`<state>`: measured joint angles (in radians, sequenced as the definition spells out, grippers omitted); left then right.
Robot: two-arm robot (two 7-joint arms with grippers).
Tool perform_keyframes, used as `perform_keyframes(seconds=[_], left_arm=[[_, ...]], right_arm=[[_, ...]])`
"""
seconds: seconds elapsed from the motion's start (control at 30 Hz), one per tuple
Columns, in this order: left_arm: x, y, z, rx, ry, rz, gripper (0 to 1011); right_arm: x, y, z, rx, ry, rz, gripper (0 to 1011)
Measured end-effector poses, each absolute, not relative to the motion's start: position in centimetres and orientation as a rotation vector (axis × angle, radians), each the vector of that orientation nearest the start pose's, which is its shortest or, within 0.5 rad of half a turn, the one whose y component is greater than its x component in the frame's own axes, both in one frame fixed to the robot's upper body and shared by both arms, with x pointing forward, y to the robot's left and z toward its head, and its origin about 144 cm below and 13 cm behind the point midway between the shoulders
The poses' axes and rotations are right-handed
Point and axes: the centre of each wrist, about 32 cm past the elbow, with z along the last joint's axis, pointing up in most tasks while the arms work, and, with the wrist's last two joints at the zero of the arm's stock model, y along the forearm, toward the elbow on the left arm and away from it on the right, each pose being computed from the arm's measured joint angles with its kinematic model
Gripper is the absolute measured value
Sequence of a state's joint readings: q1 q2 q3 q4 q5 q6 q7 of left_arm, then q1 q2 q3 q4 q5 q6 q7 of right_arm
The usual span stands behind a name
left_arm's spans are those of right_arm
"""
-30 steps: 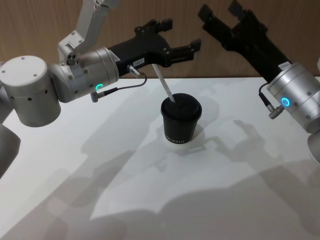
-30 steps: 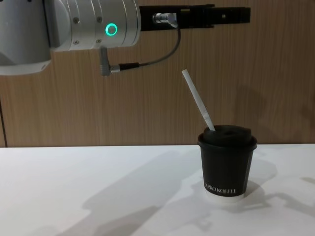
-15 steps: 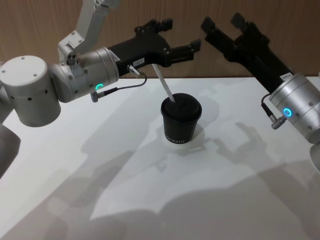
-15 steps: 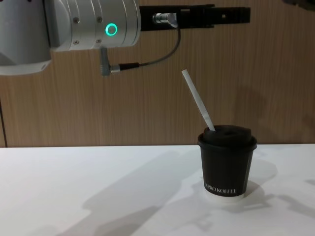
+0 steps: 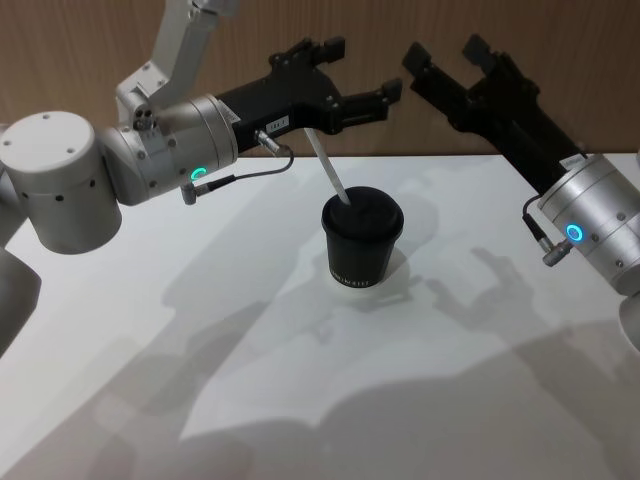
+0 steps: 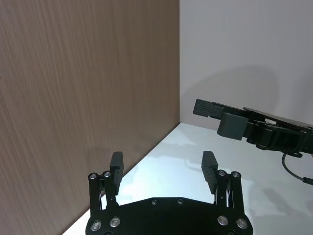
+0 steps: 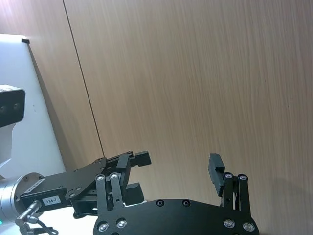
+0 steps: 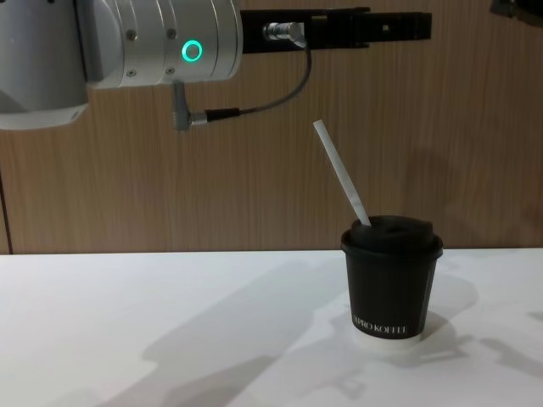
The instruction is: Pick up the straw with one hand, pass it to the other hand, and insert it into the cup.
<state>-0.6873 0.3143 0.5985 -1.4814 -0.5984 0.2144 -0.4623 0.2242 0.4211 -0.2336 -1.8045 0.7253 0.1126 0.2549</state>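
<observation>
The straw stands slanted in the lid of the cup on the white bench; light, thin and easily kinked, it is best pinched mid-shaft. Above, left gripper and right gripper hang with jaws spread, empty

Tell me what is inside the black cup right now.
The white straw stands tilted in the lid of the cup, its upper part leaning toward the robot's left. The domed lid hides the straw's lower end and anything else inside.
</observation>
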Motion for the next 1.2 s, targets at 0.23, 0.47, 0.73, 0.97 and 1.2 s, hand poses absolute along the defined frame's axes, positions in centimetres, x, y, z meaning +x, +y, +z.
perform_keyframes(seconds=[0.23, 0.47, 0.73, 0.97, 1.2], left_arm=[[57.38, 15.33, 132.58, -0.067, -0.097, 0.551, 1000], [57.38, 15.33, 132.58, -0.067, -0.097, 0.551, 999], [57.38, 15.33, 132.58, -0.067, -0.098, 0.551, 1000], [57.38, 15.33, 132.58, -0.067, -0.097, 0.551, 1000], [57.38, 15.33, 132.58, -0.067, -0.097, 0.551, 1000]], right_arm=[[48.86, -25.06, 127.91, 0.333, 0.026, -0.931, 1001], [48.83, -25.06, 127.89, 0.333, 0.025, -0.931, 1001], [48.81, -25.05, 127.86, 0.333, 0.026, -0.931, 1001], [48.8, -25.05, 127.83, 0.333, 0.027, -0.932, 1001], [48.8, -25.05, 127.82, 0.333, 0.026, -0.932, 1001]])
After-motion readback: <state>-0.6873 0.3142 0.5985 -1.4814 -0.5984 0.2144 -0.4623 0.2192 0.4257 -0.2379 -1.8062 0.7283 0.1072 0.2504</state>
